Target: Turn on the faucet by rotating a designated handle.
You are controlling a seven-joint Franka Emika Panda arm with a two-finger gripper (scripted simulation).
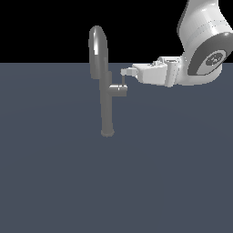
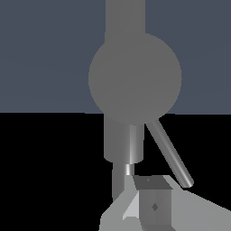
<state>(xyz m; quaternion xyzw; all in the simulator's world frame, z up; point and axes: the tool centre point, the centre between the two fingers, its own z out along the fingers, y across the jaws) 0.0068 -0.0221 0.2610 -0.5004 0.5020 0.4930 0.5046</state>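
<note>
Beside the faucet (image 1: 105,82), the pincer (image 1: 124,72) touched the top of the handle (image 1: 124,79); its opening could not be told.

Counter (image 1: 54,182) is flat, nothing else standing on it, so there's free room all round the faucet (image 1: 107,109) base and towards the exterior view's left. Obstacles: the tall faucet tube w/ arched spout, the short side stub (image 1: 119,90) sticking out to the exterior view's right, and the thin handle (image 1: 124,79) rising from the stub's end. End effector (image 1: 124,72) sits at the handle's top, very close or touching; can't tell which. Wrist view: stub face (image 2: 135,79) fills the middle, handle (image 2: 169,151) slants just beside a fingertip (image 2: 153,203).
</note>
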